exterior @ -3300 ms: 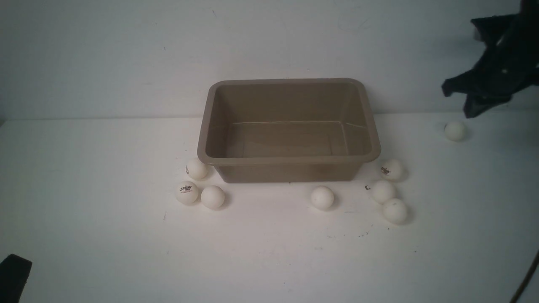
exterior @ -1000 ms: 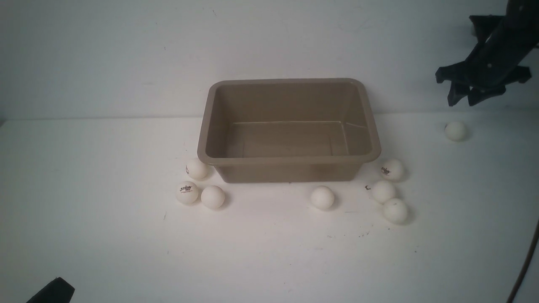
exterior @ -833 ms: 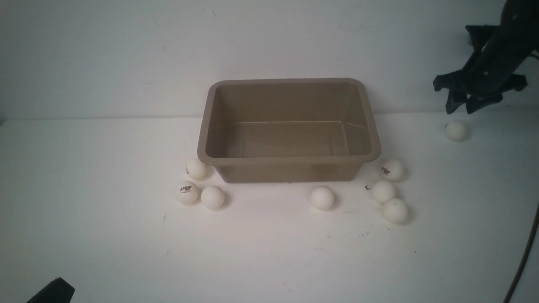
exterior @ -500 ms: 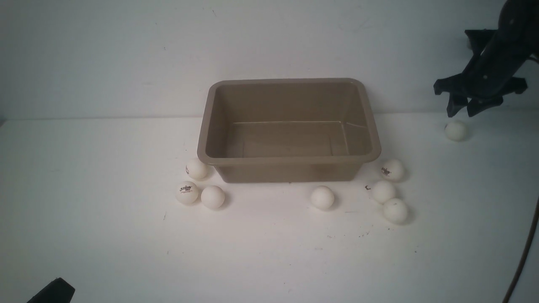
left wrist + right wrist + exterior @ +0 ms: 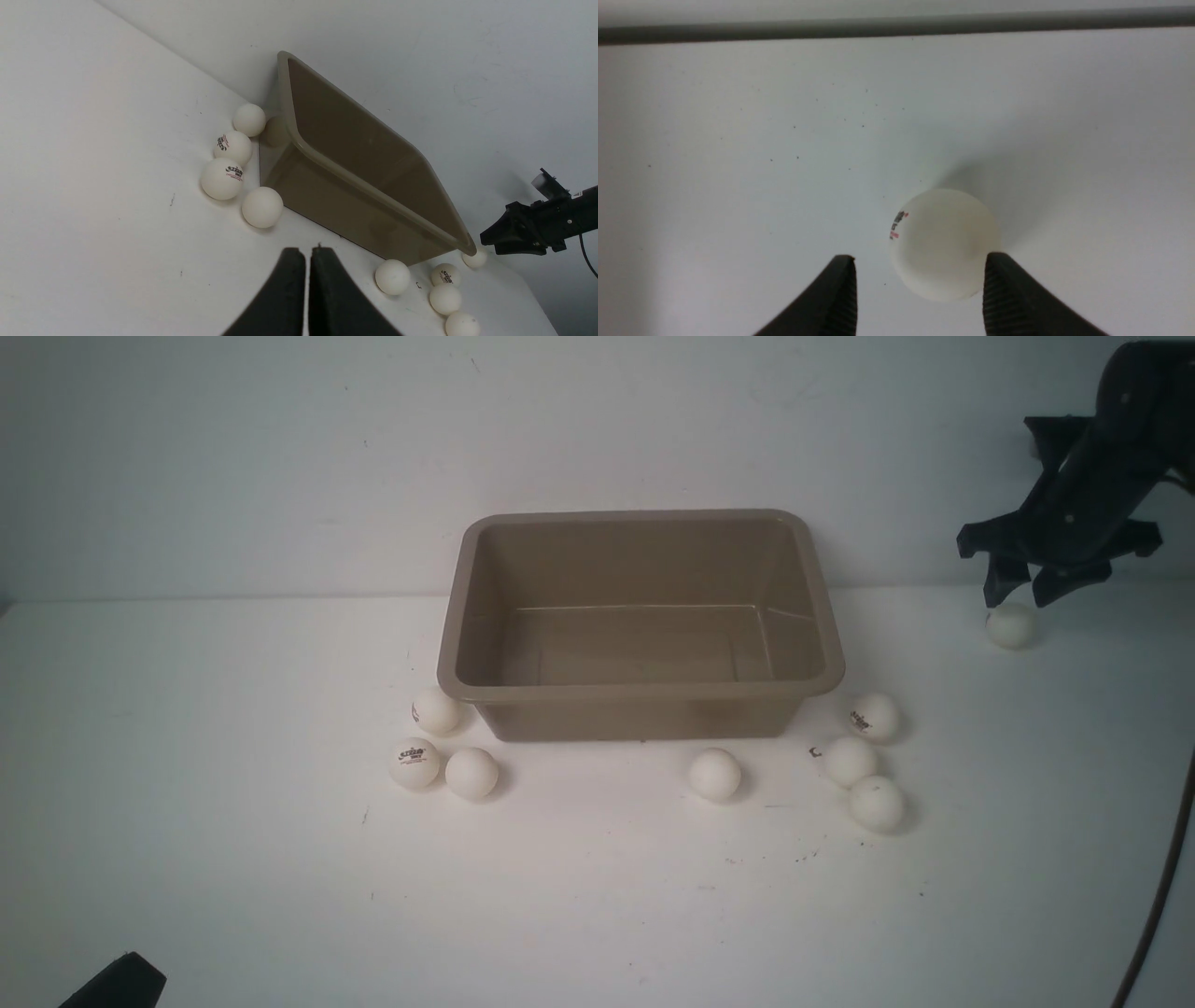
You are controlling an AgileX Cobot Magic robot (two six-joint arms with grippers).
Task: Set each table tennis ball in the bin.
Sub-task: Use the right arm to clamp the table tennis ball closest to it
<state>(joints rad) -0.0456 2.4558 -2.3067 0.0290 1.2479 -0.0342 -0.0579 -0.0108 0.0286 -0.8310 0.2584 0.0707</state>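
Right wrist view: table tennis ball [image 5: 945, 242] sits between spread jaws of right gripper [image 5: 920, 259], well right of the bin [image 5: 640, 691]; left gripper [image 5: 307, 254] jaws pressed together.

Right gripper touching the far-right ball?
Cannot tell. In the right wrist view the open right gripper straddles the table tennis ball: gap at one fingertip, the other overlaps its edge.

White table [image 5: 233, 896], matte, fills the lower field. Plain pale grey wall [image 5: 233, 448] behind, spanning 9 through 12 to 3 o'clock, meeting the table in a straight seam. Dark specks [image 5: 808, 854] at 5 o'clock; small scuff [image 5: 364, 817] at 7. Light soft, diffuse.
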